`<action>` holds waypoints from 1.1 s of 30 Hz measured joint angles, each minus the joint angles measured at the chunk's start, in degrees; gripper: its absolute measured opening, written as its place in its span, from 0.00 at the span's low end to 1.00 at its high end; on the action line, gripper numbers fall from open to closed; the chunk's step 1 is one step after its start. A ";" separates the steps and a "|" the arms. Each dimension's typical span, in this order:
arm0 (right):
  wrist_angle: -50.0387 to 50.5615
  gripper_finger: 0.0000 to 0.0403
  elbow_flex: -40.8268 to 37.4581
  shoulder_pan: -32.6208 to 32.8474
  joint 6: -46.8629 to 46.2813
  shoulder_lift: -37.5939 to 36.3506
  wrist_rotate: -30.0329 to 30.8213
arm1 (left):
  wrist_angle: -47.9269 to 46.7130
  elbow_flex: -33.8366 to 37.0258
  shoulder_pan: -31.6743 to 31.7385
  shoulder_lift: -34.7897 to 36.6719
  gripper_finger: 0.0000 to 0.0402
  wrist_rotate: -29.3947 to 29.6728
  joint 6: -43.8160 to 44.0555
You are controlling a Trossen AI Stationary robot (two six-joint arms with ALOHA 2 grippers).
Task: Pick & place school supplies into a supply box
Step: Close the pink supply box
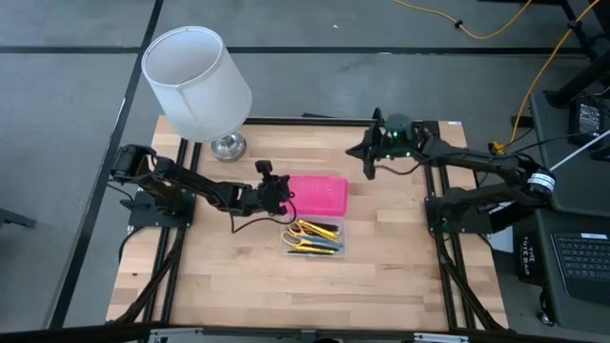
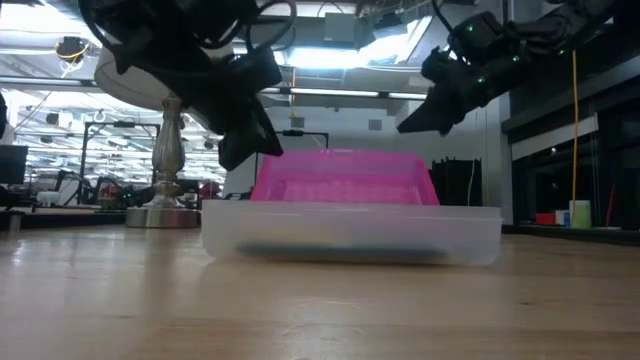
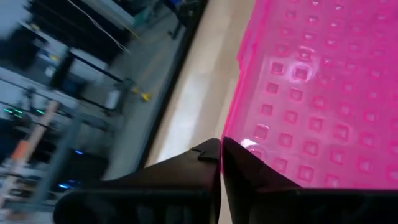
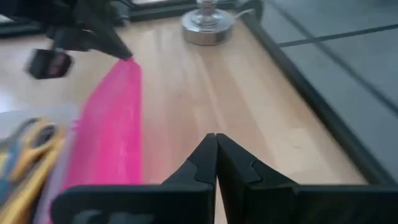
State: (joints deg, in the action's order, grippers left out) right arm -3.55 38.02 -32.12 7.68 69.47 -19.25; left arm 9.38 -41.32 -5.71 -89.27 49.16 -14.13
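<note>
High view: a wooden table [image 1: 238,276] is shown.

Lamp [image 1: 197,81]: placed at 11 o'clock.

Supply box: pink dotted-grid lid [image 1: 317,195] is raised at table centre; clear base [image 1: 313,238] adjoins it at 6 o'clock.

School supplies [image 1: 313,236]: yellow, orange and dark items are seen inside the base; loading is judged complete, lid closure outstanding.

Left gripper [image 1: 283,195]: fingers pressed together, tips at the lid's 9 o'clock edge; a grip cannot be confirmed.

Right gripper [image 1: 368,154]: fingers together, empty, held at 2 o'clock.
</note>
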 joint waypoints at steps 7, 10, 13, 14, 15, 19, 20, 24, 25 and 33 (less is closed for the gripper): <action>6.11 0.03 0.09 -4.75 -4.71 1.02 -8.85 | 1.32 0.00 -3.34 0.00 0.00 5.38 -7.92; 9.31 0.03 0.09 -4.67 -7.47 3.31 -8.93 | 1.42 0.00 -4.40 0.00 0.00 7.21 -10.50; 9.52 0.03 0.09 -3.82 -7.71 6.44 -10.26 | 2.26 0.00 -5.47 0.00 0.00 8.59 -13.04; 9.17 0.03 0.09 -3.53 -7.72 7.46 -11.10 | 2.89 0.00 -5.81 0.00 0.00 8.78 -14.05; 8.17 0.03 0.09 -3.21 -7.80 8.43 -11.96 | 3.56 -0.02 -6.15 0.00 0.00 8.87 -15.26; 3.31 0.03 0.07 -2.34 -10.72 11.56 -13.56 | 6.78 -0.07 -7.68 0.00 0.00 10.39 -22.26; 2.13 0.03 0.07 -2.09 -11.59 12.01 -13.88 | 7.25 -0.07 -8.00 0.00 0.00 11.06 -24.32; 0.60 0.03 0.07 -2.05 -12.17 12.52 -16.88 | 8.10 -0.09 -8.70 0.00 0.00 13.43 -30.32; 0.34 0.03 0.07 -2.05 -12.22 12.52 -17.62 | 8.15 -0.07 -8.79 0.00 0.00 13.78 -31.18; -0.07 0.03 0.07 -0.73 -13.32 12.52 -18.94 | 8.95 -0.09 -8.88 0.02 0.00 14.22 -33.63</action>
State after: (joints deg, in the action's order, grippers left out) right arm -3.62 38.09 -32.85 -5.64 82.00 -38.20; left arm 18.33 -41.41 -14.59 -89.25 63.37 -47.75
